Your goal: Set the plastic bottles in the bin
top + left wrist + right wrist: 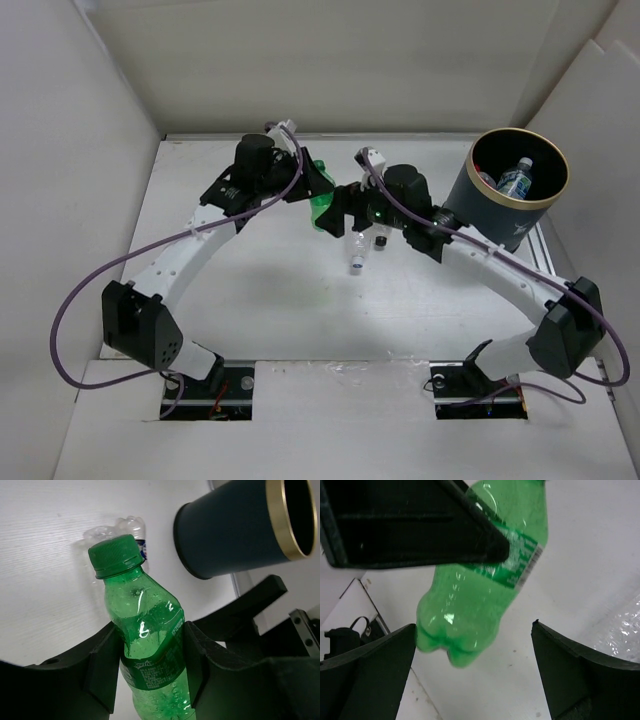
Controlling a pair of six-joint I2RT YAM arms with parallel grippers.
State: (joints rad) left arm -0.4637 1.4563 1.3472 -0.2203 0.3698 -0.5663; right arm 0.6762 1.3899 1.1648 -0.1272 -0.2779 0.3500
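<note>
In the top view the left arm arcs up from its base at 7 o'clock, and the white side wall (pixel 60 150) runs close along its outer elbow. The left gripper (pixel 316 196), near 12 o'clock on the table (pixel 250 290), is clenched on the green bottle (pixel 322 212). Its wrist camera shows both fingers (pixel 102 665) pressed against the bottle's labelled waist, with the capped neck standing free above them.

Just right of it, the right gripper (pixel 348 208) faces the same bottle from 3 o'clock with its jaws spread wide, grasping nothing. In its own camera the bottle's base hangs between the two fingers and touches neither, with a gap on each side.

Toward 6 o'clock from the grippers a clear bottle (pixel 357 252) lies on the table. What looks like a second small one with a dark cap (pixel 381 240) sits just beside it at its 2 o'clock. White tabletop shows between the two arms down to the near edge.

At 2 o'clock the bin (pixel 495 215) stands upright near the table's right edge and the right wall, its mouth open upward. The right arm's forearm passes just beside its lower side. A blue-labelled bottle (pixel 515 180) lies inside the bin.
</note>
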